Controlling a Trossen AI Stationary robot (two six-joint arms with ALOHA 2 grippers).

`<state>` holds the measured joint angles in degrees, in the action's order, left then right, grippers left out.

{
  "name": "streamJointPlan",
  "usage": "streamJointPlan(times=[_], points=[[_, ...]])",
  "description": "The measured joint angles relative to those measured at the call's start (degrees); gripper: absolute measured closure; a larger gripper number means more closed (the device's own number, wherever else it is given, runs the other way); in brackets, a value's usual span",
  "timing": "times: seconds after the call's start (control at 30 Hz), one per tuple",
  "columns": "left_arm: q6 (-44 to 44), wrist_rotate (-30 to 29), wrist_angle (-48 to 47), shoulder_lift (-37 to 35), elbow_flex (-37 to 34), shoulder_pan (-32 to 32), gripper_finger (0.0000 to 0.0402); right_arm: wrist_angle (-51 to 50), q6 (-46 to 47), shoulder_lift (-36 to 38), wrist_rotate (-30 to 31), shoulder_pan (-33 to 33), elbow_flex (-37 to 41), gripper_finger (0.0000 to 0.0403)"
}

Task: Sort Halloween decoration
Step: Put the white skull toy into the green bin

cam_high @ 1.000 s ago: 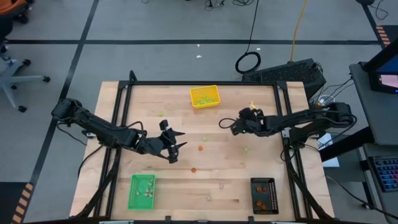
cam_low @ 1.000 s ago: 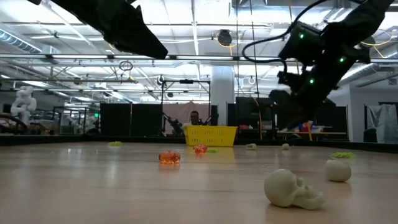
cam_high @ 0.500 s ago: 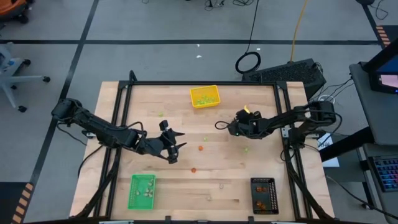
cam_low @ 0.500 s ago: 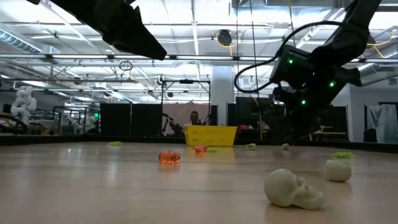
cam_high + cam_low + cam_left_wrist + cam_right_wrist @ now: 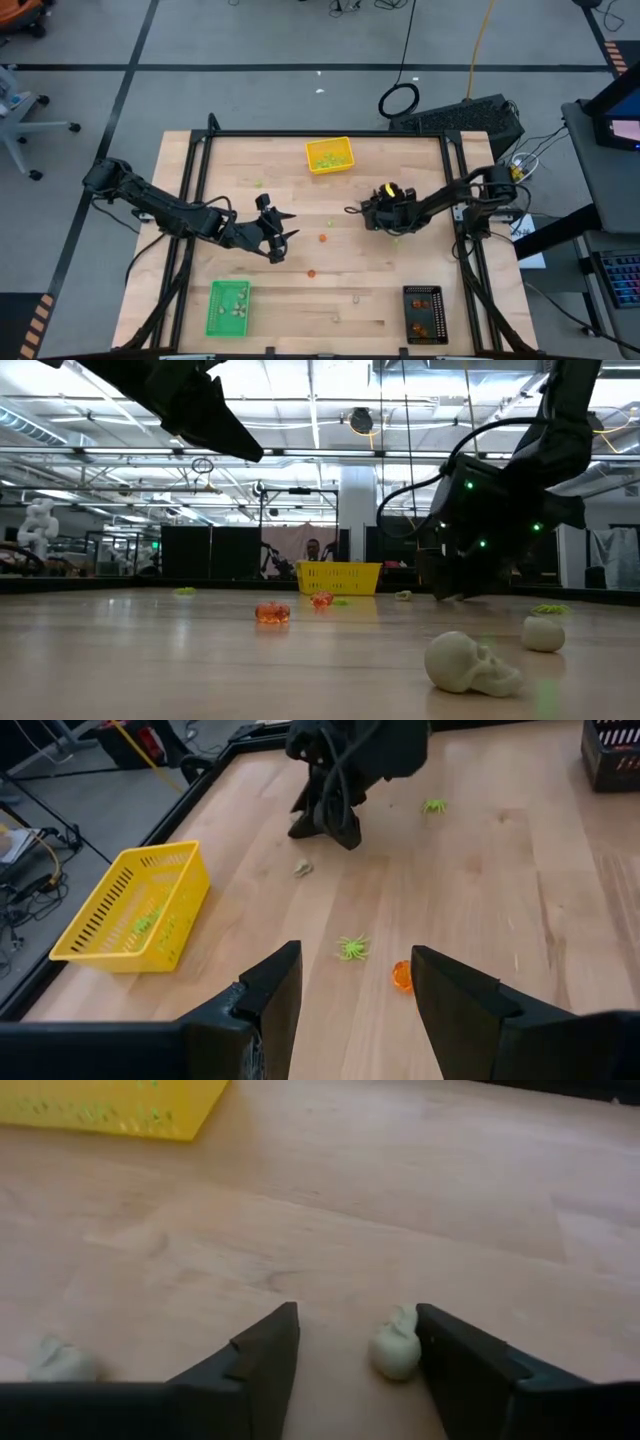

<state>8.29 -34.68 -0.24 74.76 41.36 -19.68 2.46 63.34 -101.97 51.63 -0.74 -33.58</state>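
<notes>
Right gripper (image 5: 355, 1355) is down low on the right half of the table (image 5: 420, 270), fingers spread, with a pale skull (image 5: 395, 1348) sitting on the wood between them, close to one finger. Can't tell if it actually touches. Nothing pinched. A second pale piece (image 5: 60, 1360) lies off to the side in that same wrist view, and the yellow tray (image 5: 110, 1108) shows beyond.

Left gripper (image 5: 285, 238) hangs above the table's middle-left, fingers spread too, holding nothing. Its wrist view looks past them at a green spider (image 5: 352, 947) and an orange piece (image 5: 401, 976) on the wood, with another green spider (image 5: 434, 806) farther off near the right arm.

Where the decorations are: scattered loose all over the table. From above, one orange piece (image 5: 323, 238) sits mid-table and another (image 5: 311, 273) a bit nearer. The low view has a pale skull (image 5: 470, 663) and a pale ball (image 5: 543, 633) up close, plus orange bits (image 5: 272, 613) farther back.

Yellow tray sits at the far edge with green bits inside. Green tray (image 5: 228, 307) is near-left with some pale pieces in it, black tray (image 5: 424, 314) near-right with some orange ones.

A person (image 5: 313, 549) shows in the room far behind the table.
</notes>
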Motion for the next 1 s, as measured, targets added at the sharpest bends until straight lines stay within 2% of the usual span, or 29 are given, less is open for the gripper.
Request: streamJointPlan(times=[0.27, 0.63, 1.0], points=[[0.00, 0.00, -0.36, 0.00, 0.00, 0.02, 0.0213, -0.46, 4.64, -1.04, 1.93, 2.38, 0.07, 0.0273], [0.31, 0.00, -0.34, 0.00, 0.00, 0.04, 0.0213, -0.52, 3.63, -0.99, 1.91, 3.30, 0.11, 0.0378], [0.31, 0.00, -0.36, 0.00, 0.00, 0.04, 0.0213, -1.14, -0.67, 1.31, 0.03, 6.74, 0.29, 0.0376]])
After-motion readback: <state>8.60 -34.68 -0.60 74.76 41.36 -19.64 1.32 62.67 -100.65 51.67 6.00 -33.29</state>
